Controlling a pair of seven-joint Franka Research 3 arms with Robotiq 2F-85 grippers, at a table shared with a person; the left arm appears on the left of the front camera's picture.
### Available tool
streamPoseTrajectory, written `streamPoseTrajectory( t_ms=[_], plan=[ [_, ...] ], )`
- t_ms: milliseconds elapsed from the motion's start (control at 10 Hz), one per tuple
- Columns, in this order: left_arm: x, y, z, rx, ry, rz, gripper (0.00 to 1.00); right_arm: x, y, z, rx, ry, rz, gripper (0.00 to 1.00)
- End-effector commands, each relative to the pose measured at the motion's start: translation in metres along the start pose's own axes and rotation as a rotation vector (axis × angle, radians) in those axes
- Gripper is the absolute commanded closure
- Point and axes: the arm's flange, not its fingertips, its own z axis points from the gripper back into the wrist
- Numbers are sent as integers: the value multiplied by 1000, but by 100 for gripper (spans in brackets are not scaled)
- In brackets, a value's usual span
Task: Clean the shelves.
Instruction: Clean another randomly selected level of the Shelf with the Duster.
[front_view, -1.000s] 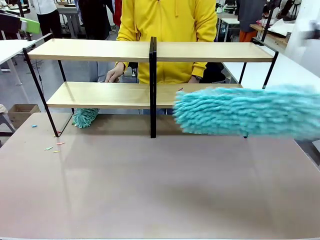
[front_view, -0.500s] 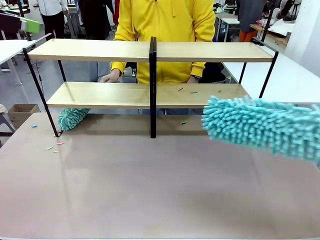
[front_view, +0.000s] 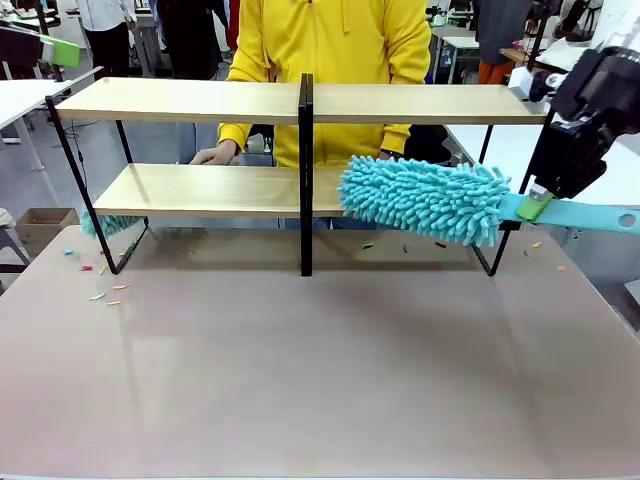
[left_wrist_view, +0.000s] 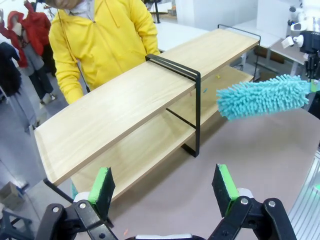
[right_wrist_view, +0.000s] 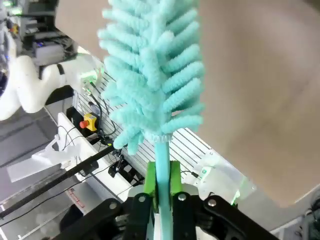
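since half a second earlier the duster (front_view: 425, 198) had swung up and left, its head level with the lower board of the shelves (front_view: 200, 100), right of their central upright; the right gripper (front_view: 537, 207) stood off their right end. left wrist view: the left gripper (left_wrist_view: 164, 183) hung wide open, empty, facing the shelves. right wrist view: jaws clamped on the duster's handle (right_wrist_view: 161, 160). sweeping well probably meant keeping the head flat along that board

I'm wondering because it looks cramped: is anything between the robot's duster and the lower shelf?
Nothing visible does. The duster hangs just in front of the lower shelf, right of the black upright. A person's hand rests at the shelf's far side, on the left half.
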Motion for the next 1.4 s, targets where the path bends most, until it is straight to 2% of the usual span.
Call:
streamPoseTrajectory(
  t_ms=[0,100,200,300,400,600,800,1000,1100,1300],
  plan=[
    [0,-2,0,8,4,6,0,-53,2,1,15,33,35,88],
    [0,-2,0,8,4,6,0,0,0,0,0,0,0,88],
    [0,-2,0,8,4,6,0,7,-5,-3,-42,-65,-116,88],
    [0,-2,0,8,4,6,0,25,-6,-9,26,-154,-81,88],
    [0,-2,0,8,4,6,0,45,-9,-14,42,-199,-125,88],
    [0,-2,0,8,4,6,0,69,-12,-21,13,-269,-162,88],
    [0,-2,0,8,4,6,0,97,-18,-34,23,-261,-177,88],
    [0,-2,0,8,4,6,0,125,-16,-47,31,-298,-171,88],
    [0,-2,0,8,4,6,0,133,-15,-54,21,-267,-172,88],
    [0,-2,0,8,4,6,0,131,-21,-59,-63,-236,-316,88]
  ],
)
